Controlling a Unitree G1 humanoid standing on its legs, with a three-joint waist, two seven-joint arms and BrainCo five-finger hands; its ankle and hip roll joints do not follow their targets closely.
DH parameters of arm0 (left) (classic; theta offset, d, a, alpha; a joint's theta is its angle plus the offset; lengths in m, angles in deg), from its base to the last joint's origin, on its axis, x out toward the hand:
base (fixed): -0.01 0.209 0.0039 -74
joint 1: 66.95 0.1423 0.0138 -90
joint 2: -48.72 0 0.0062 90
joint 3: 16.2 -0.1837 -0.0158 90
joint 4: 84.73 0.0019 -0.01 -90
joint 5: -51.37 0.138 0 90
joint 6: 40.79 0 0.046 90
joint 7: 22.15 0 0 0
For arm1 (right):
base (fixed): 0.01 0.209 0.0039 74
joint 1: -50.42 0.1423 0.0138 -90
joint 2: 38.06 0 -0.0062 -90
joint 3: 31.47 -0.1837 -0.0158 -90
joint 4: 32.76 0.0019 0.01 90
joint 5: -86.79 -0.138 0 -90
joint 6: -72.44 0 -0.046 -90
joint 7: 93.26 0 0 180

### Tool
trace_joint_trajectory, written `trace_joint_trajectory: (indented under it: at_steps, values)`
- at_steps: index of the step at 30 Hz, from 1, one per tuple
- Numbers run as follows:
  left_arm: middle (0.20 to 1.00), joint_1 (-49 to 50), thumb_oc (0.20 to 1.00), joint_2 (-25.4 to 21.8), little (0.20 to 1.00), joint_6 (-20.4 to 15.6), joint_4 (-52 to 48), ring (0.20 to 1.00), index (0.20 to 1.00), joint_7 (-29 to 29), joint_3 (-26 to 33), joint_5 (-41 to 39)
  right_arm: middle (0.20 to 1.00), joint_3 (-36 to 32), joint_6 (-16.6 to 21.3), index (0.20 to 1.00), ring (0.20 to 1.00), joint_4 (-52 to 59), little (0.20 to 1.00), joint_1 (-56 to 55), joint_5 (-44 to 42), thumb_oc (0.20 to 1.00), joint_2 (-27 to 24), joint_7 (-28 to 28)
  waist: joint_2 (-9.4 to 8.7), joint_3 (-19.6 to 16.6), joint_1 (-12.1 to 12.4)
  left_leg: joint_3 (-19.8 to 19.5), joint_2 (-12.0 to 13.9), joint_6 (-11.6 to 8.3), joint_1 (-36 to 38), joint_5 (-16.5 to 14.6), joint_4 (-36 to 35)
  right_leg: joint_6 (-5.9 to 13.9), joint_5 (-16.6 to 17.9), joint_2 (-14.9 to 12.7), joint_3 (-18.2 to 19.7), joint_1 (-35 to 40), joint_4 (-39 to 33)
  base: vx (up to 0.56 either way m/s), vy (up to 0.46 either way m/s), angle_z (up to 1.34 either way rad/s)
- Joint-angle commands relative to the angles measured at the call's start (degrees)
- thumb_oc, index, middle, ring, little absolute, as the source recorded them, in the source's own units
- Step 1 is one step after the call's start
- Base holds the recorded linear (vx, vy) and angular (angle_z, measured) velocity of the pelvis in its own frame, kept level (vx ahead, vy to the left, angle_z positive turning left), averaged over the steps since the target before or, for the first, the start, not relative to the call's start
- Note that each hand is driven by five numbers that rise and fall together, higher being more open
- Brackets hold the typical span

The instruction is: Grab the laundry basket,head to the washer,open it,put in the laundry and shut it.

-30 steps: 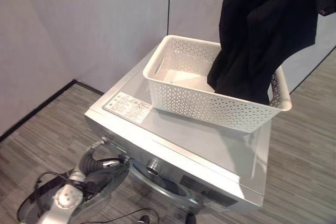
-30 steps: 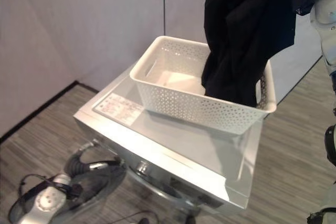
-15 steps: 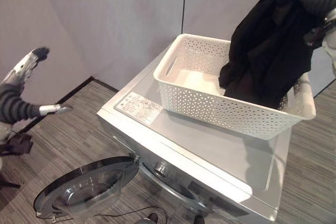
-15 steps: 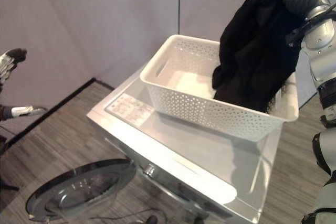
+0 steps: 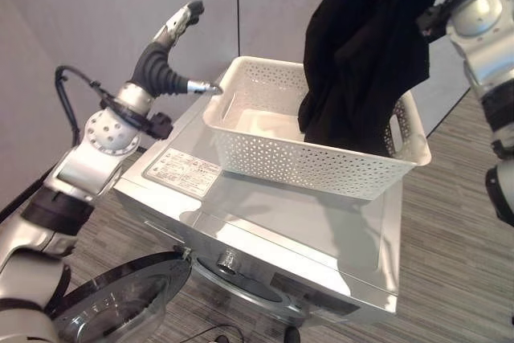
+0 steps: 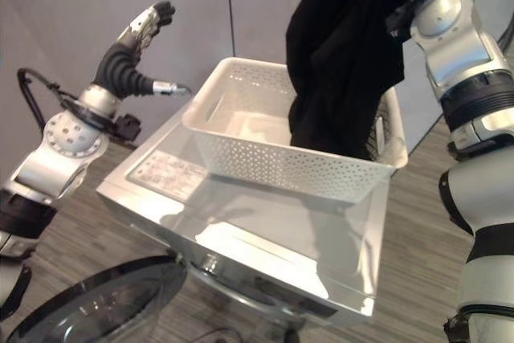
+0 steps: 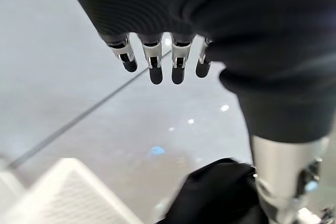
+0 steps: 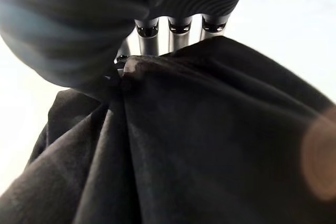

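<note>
— What sort of place am I standing in?

— A mock-up laundry corner, more test room than home. I see a silver front-loading washer (image 5: 265, 238) with its round door (image 5: 120, 299) swung open, and a white perforated basket (image 5: 313, 146) on its top.

— Why not a real home?

— Plain grey partition panels (image 5: 96, 14) meet at a dark seam behind the machine, a black strip runs along their base, and the floor (image 5: 458, 222) is striped grey carpet of the office kind.
</note>
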Motion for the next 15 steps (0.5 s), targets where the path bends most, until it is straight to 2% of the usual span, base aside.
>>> trace_joint_trajectory:
  at_steps: [1,2,5,6,8,12,13,15]
  values:
    - [1.000,-10.01,1.000,2.57,1.000,-2.09,8.23,1.000,1.000,2.62,-6.13,-5.77,0.200,3.82,1.54,0.200,0.200,-3.85,0.200,10.32,-2.36,0.200,2.88,1.84,-2.76,-5.28,-0.25,2.28,0.07,1.44,0.51,-1.50,-0.18,4.29,-5.86,-4.20,1.17,3.47,2.92,0.00,0.000,0.00]
    - [1.000,-10.37,1.000,2.67,1.000,-2.22,8.52,1.000,1.000,2.59,-6.38,-5.86,0.200,3.81,1.58,0.200,0.200,-3.92,0.200,10.40,-2.39,0.200,2.77,1.83,-2.83,-5.20,-0.16,2.28,0.07,1.44,0.49,-1.50,-0.17,4.29,-5.86,-4.20,1.16,3.45,2.92,-0.01,0.006,-0.05]
    - [1.000,-16.30,1.000,8.22,1.000,-1.93,15.30,1.000,1.000,2.36,-11.74,-11.53,0.200,5.58,1.22,0.200,0.200,-5.87,0.200,11.62,-2.92,0.200,5.35,2.16,-2.58,-5.42,-0.70,2.38,0.04,1.28,0.34,-1.24,-0.19,4.36,-5.77,-4.29,1.06,3.33,2.99,0.00,0.001,-0.01]
    - [1.000,-18.29,1.000,11.12,1.000,-2.06,18.63,1.000,1.000,1.35,-14.37,-16.86,0.200,6.39,1.11,0.200,0.200,-6.67,0.200,12.05,-3.55,0.200,6.91,2.39,-2.44,-5.48,-0.99,2.39,0.05,1.17,0.28,-1.09,-0.22,4.45,-5.65,-4.34,1.01,3.25,2.99,0.00,0.000,0.00]
    - [1.000,-18.93,1.000,12.54,1.000,-1.76,20.65,1.000,1.000,0.56,-15.71,-19.48,0.200,6.63,1.20,0.200,0.200,-7.14,0.200,12.13,-3.98,0.200,7.48,2.60,-2.22,-5.55,-1.16,2.51,0.29,1.14,0.67,-1.54,-0.36,4.41,-5.99,-4.15,0.97,3.59,2.88,0.00,0.000,0.00]
    - [1.000,-22.46,1.000,18.97,1.000,-0.72,27.05,1.000,1.000,0.06,-20.36,-23.07,0.200,6.87,1.20,0.200,0.200,-8.81,0.200,12.67,-6.35,0.200,10.66,2.97,-1.90,-5.73,-1.85,2.75,0.42,0.92,0.94,-1.32,-0.64,4.53,-5.65,-4.18,0.87,3.71,2.65,0.00,0.000,0.00]
    - [1.000,-22.46,1.000,18.97,1.000,-0.72,27.06,1.000,1.000,0.06,-20.36,-23.07,0.200,6.88,1.20,0.200,0.200,-8.82,0.200,12.67,-6.35,0.200,10.66,2.97,-1.90,-5.73,-1.84,2.75,0.42,0.92,0.94,-1.32,-0.64,4.53,-5.65,-4.18,0.88,3.71,2.65,0.00,0.000,0.00]
    - [1.000,-23.67,1.000,22.85,1.000,0.00,30.35,1.000,1.000,0.38,-21.13,-21.30,0.200,7.02,1.12,0.200,0.200,-9.75,0.200,13.46,-6.57,0.200,11.89,3.15,-1.75,-5.90,-2.36,3.03,0.47,0.81,0.96,-1.26,-0.73,4.62,-5.48,-4.19,1.01,3.55,2.52,0.00,0.000,0.00]
